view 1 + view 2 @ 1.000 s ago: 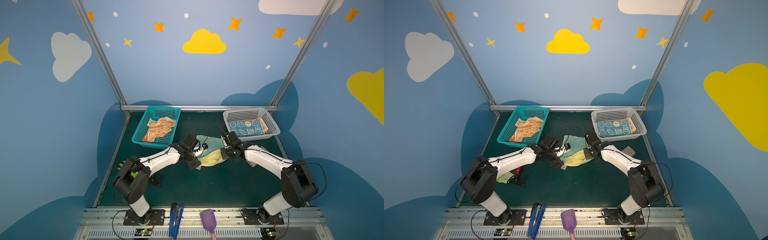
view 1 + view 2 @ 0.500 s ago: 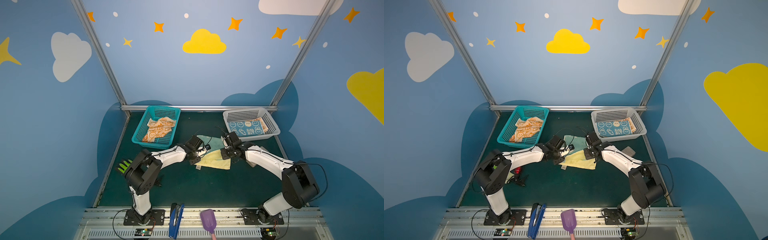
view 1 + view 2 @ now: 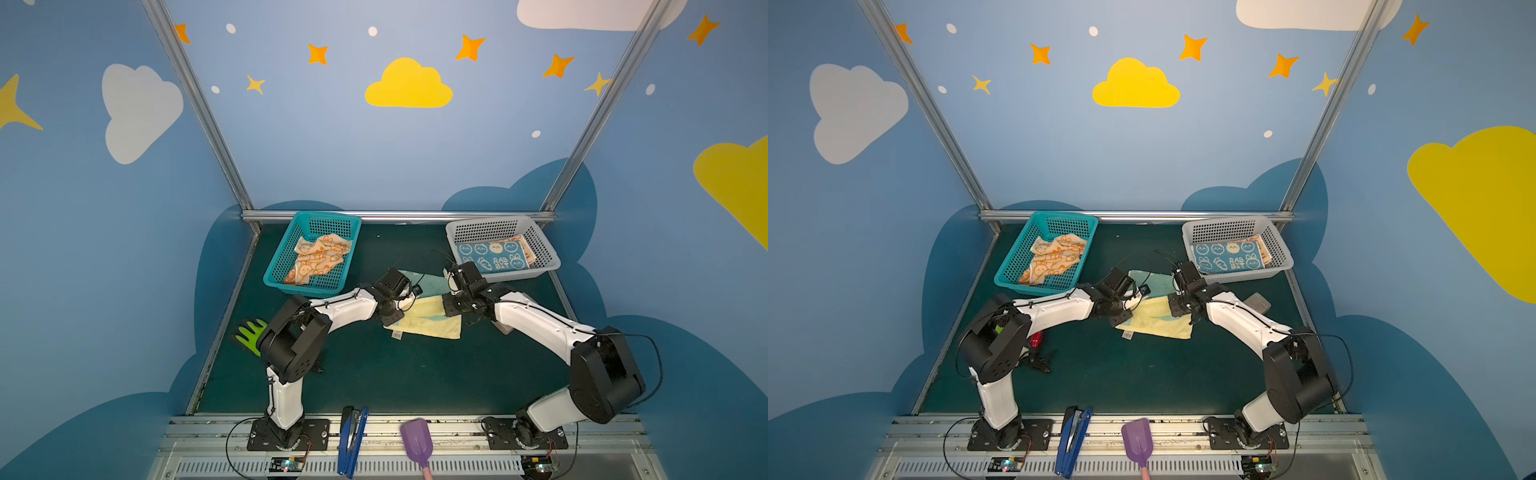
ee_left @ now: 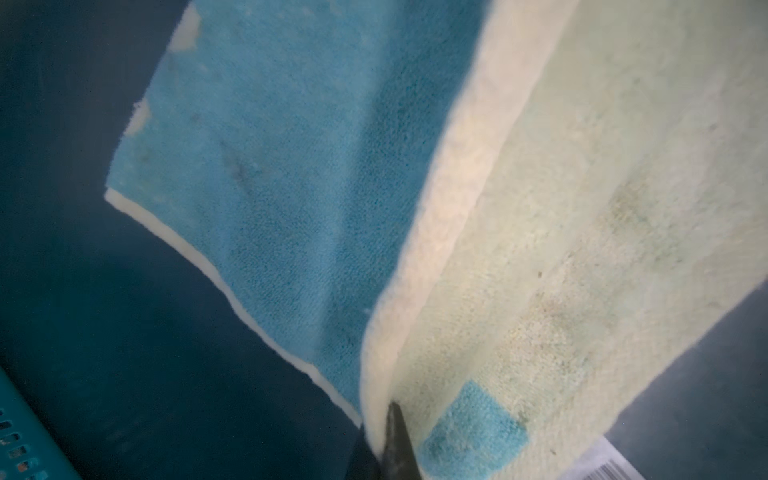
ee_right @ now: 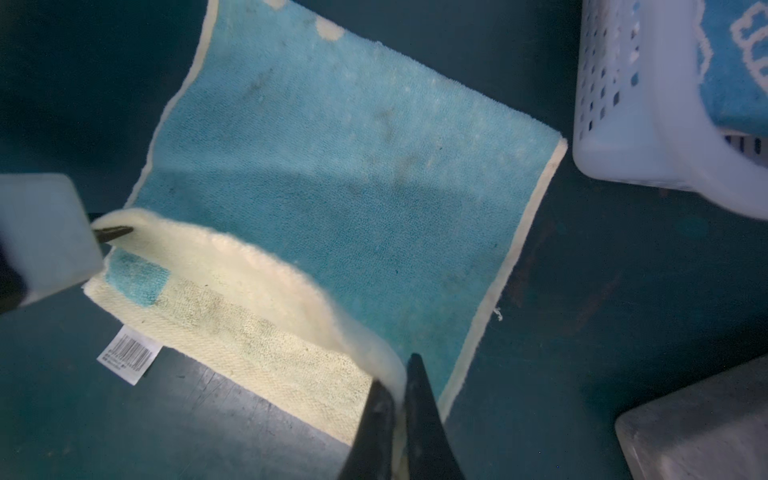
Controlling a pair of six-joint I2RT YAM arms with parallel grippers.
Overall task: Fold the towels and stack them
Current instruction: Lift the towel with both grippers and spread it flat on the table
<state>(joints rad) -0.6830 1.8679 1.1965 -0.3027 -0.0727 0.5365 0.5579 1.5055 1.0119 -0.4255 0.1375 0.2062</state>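
Your left end effector [image 4: 388, 434] and right end effector [image 5: 397, 388] both pinch tight on the lifted edge of the towel [image 3: 432, 322]. The towel lies half folded in the middle of the counter [image 3: 374, 374]. In both top views you can't see the pinching tips.

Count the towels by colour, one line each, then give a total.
Orange towel with cream rabbits, in the teal basket: 1
Blue towel with white rabbits, in the white basket: 1
Orange-edged towel, under the blue one: 1
Mint and pale-yellow towel, outside the baskets: 1
Total: 4
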